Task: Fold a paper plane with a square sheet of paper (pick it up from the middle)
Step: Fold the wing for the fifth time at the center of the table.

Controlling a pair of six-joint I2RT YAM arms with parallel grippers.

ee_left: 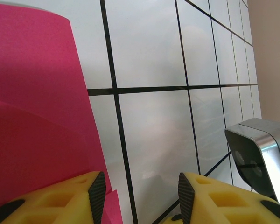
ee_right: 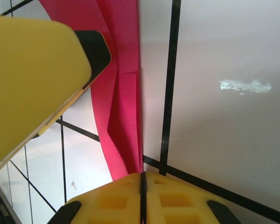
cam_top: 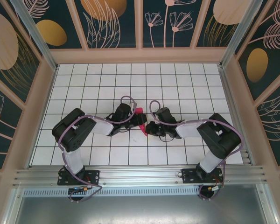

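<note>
The square sheet of paper [cam_top: 141, 115] is magenta-pink and folded into a narrow, creased strip, standing up off the tiles mid-table between both arms. Whether it has the pointed shape of the paper plane I cannot tell. My right gripper [ee_right: 141, 179] is shut on the lower end of the paper [ee_right: 123, 84], which rises away from the jaws. My left gripper [ee_left: 140, 196] is open, with white floor showing in the gap. The paper [ee_left: 37, 116] lies against the outer side of its left finger, and one small corner peeks inside. In the top view the left gripper [cam_top: 137, 120] and right gripper [cam_top: 148, 128] nearly touch.
The white tiled floor [cam_top: 186, 84] with black grid lines stretches to patterned walls on three sides. A left gripper finger [ee_right: 37, 70] looms close at the upper left of the right wrist view. The right arm's silver camera housing [ee_left: 261, 154] sits just right of the left fingers.
</note>
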